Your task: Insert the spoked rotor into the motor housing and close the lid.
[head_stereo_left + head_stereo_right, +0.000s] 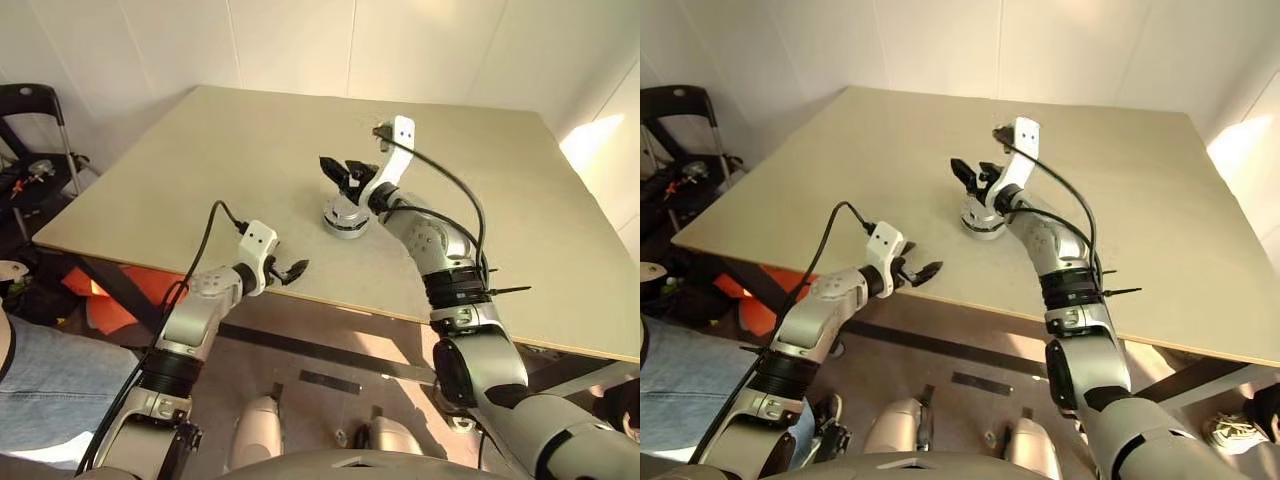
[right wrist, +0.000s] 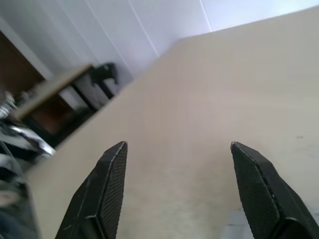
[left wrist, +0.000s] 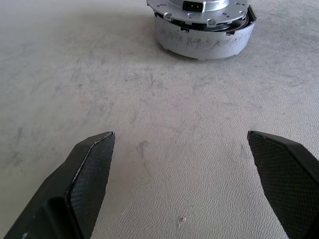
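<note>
White wall panels stand behind a wide beige table (image 1: 200, 180), and we see dark furniture (image 1: 35, 120) beside its left edge. Our right gripper (image 1: 340, 172) hangs above the motor housing (image 1: 345, 218), fingers spread and holding nothing. Our left gripper (image 1: 290, 270) waits at the near table edge, also released and empty. On the housing sits the lid (image 3: 199, 7), its notched edge visible. We cannot see the rotor inside.

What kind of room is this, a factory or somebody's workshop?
Probably a small lab or test room, not a factory: a plain beige table against bare white panelled walls, one motor housing on it, and a black chair with odds and ends on it beside it.
</note>
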`<action>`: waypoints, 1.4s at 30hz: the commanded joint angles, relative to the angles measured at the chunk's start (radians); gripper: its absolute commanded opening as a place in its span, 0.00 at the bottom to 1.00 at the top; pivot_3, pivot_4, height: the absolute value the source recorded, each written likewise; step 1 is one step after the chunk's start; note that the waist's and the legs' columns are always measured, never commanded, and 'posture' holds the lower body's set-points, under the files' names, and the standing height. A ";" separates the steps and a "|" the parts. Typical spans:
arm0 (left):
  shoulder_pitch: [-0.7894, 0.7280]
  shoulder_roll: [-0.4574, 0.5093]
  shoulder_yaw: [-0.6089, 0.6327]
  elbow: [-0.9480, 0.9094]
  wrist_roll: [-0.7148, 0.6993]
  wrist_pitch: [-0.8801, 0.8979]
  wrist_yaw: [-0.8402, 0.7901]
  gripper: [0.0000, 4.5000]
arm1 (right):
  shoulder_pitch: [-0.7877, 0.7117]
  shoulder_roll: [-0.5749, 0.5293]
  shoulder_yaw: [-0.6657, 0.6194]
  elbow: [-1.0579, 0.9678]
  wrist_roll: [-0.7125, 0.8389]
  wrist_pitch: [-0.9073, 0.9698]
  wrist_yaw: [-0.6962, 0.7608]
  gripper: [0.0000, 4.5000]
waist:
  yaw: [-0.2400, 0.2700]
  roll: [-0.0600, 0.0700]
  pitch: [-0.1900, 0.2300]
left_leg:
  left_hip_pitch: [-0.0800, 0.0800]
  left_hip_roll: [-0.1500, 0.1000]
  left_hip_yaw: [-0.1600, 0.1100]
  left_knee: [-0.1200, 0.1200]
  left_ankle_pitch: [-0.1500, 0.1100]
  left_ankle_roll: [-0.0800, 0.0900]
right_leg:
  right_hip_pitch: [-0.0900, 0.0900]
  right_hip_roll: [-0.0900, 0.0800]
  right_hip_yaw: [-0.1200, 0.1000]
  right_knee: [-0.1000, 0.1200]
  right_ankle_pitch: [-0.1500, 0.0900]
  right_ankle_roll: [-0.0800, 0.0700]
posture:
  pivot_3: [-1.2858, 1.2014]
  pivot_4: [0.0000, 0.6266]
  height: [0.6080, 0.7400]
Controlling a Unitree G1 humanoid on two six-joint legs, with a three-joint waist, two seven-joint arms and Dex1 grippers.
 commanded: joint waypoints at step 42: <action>-0.066 -0.058 0.046 0.082 0.035 -0.096 0.072 1.00 | -0.045 0.025 -0.001 0.467 -0.398 -0.388 0.145 0.99 | -0.006 -0.001 0.000 | 0.002 0.001 0.000 0.005 -0.003 0.016 | 0.003 0.000 0.000 0.000 0.002 -0.005 | 0.52 0.00 1.00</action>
